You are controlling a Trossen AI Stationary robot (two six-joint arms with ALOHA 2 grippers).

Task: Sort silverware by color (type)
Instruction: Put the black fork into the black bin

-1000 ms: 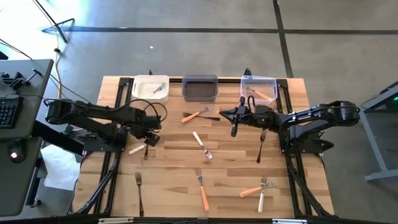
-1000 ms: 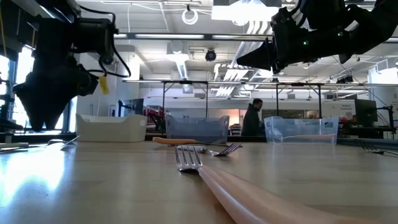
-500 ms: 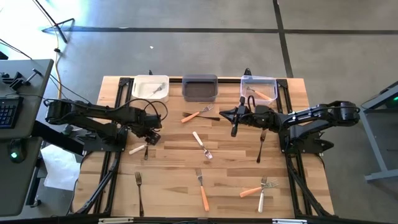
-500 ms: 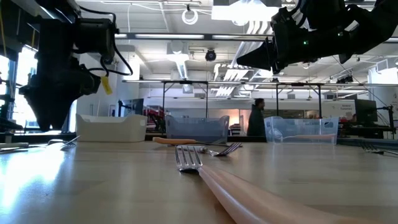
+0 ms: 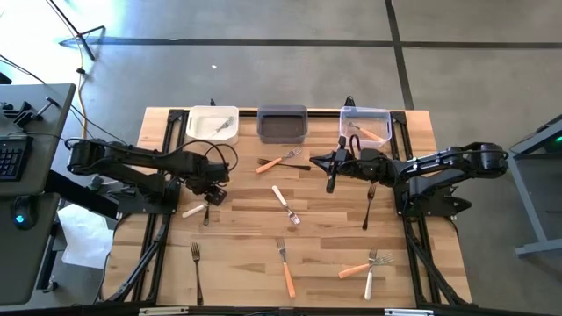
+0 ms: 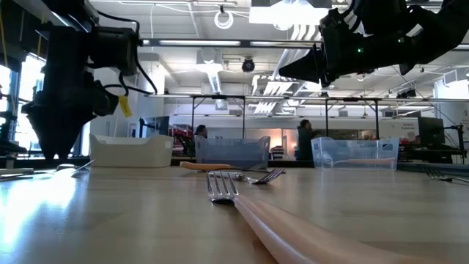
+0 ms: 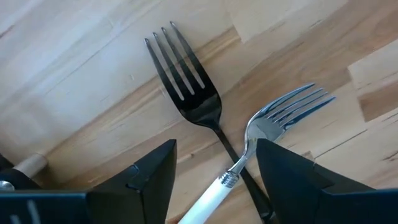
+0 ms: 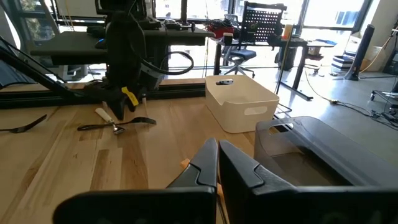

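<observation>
A: Black metal fork (image 7: 186, 84) crossed by a slim white-handled steel fork (image 7: 249, 152), both flat on the wooden desk (image 5: 237, 233)'s left side.

B: Left pincer (image 7: 214, 180) spread directly above the crossing, fingers straddling the white handle's axis; right pincer (image 8: 217, 165) pressed together, well apart.

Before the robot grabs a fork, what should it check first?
1. Left tool open: ok, its fingers stand wide apart.
2. Left tool over a fork: ok, the white-handled fork lies between its fingers.
3. That fork lying free: not ok, it crosses the black fork, touching it.
4. White bin reachable: ok, it sits at the table's far edge on the left arm's side.
5. Right tool out of the way: ok, it is shut, near the clear bin.
6. Right tool empty: ok, nothing is between its fingers.
</observation>
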